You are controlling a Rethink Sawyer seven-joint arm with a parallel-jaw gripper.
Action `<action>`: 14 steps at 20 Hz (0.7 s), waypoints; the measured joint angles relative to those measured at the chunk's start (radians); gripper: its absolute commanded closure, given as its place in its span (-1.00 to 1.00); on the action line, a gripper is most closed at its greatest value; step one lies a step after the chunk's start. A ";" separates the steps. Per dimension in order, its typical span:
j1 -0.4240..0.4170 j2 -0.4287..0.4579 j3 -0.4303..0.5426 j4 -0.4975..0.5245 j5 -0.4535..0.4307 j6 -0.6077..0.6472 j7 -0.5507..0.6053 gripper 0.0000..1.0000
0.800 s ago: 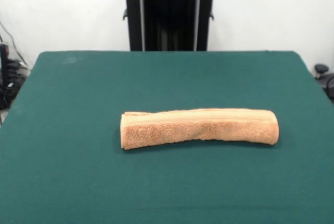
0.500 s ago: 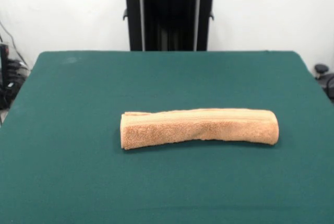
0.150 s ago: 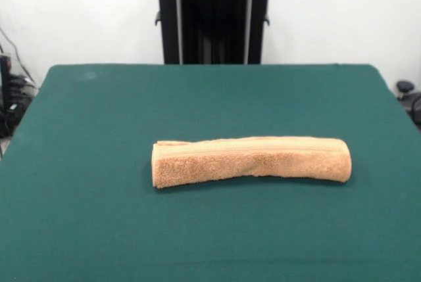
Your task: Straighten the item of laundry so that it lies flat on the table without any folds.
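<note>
towel [image 3: 251, 161] folded in long strip mid table [image 3: 99, 216], tool out of shot.

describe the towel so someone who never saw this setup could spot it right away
Start from the wide dark green table that fills most of the front view. Near its middle lies the towel, an orange-tan terry cloth folded into a long, narrow bundle running left to right. It is the only thing on the green surface.
</note>
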 measured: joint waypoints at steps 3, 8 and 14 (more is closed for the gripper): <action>-0.016 0.008 0.000 0.000 0.000 -0.001 0.000 -1.00; -0.046 0.032 0.000 0.000 -0.001 -0.030 0.000 -1.00; -0.061 0.067 0.000 0.000 -0.006 -0.086 0.000 -1.00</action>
